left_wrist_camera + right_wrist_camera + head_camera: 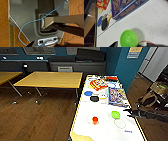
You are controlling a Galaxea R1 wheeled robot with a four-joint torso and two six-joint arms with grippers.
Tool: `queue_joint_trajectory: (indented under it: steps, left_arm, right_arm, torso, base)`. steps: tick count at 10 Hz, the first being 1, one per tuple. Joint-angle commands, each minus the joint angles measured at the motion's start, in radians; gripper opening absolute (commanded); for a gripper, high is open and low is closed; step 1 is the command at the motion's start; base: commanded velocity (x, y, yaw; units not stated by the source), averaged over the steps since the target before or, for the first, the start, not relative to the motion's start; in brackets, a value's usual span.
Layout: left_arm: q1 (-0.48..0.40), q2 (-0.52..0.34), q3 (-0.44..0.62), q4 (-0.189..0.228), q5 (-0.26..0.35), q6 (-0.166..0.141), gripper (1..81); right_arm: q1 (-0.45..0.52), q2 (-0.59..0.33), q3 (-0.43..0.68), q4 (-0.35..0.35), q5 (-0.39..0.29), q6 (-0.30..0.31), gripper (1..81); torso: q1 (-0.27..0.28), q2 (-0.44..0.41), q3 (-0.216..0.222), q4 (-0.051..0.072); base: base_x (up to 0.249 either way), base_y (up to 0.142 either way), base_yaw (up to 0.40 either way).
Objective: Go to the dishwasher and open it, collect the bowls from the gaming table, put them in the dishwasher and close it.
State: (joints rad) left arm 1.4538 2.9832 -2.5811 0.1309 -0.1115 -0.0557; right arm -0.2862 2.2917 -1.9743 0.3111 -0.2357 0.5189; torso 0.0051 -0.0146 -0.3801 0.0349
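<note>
The gaming table (82, 109) has a white top and a yellow edge and runs away from me in the head view. A yellow-green bowl (115, 114) stands upright on it near the right edge. My right gripper (128, 113) reaches in from the right, just beside the bowl and not touching it, open. In the right wrist view the bowl (128, 38) is empty and sits close in front of the right gripper (132, 43), whose dark fingertips (114, 44) show on either side. A flat blue round thing (88, 93) lies farther up the table; it is a paddle, not a bowl. The dishwasher is out of view.
On the table lie a red thing on a white disc (94, 119), a white ring (119, 123), a black round paddle (94, 98), a blue game box (117, 96) and an orange box (98, 84). Yellow-wood tables (50, 79) stand left. A bag (152, 95) sits on the floor right.
</note>
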Motion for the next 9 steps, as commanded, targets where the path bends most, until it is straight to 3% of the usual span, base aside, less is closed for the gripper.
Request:
queue_joint_trajectory:
  steps: [1,4,6,9]
  left_arm:
    - [-0.011,-0.006,-0.002,-0.016,0.064,-0.001,81.1]
    - [-0.014,-0.006,-0.007,-0.016,0.065,-0.001,81.1]
    - [-0.017,-0.004,-0.007,-0.016,0.067,-0.001,81.1]
    - [-0.02,-0.001,-0.007,-0.016,0.087,-0.001,81.1]
  right_arm:
    - [0.115,0.104,-0.159,0.011,-0.013,0.004,81.1]
    - [0.087,0.197,-0.323,0.032,-0.011,0.027,81.1]
    - [0.087,0.208,-0.368,0.043,-0.011,0.075,81.1]
    - [0.086,0.237,-0.419,0.046,-0.013,0.084,81.1]
  torso:
    - [0.0,0.0,0.0,0.0]
    - [0.0,0.0,0.0,0.0]
    - [0.0,0.0,0.0,0.0]
    - [0.0,0.0,0.0,0.0]
  base:
    - [0.0,0.0,0.0]
    - [0.0,0.0,0.0]
    - [0.0,0.0,0.0]
    - [0.0,0.0,0.0]
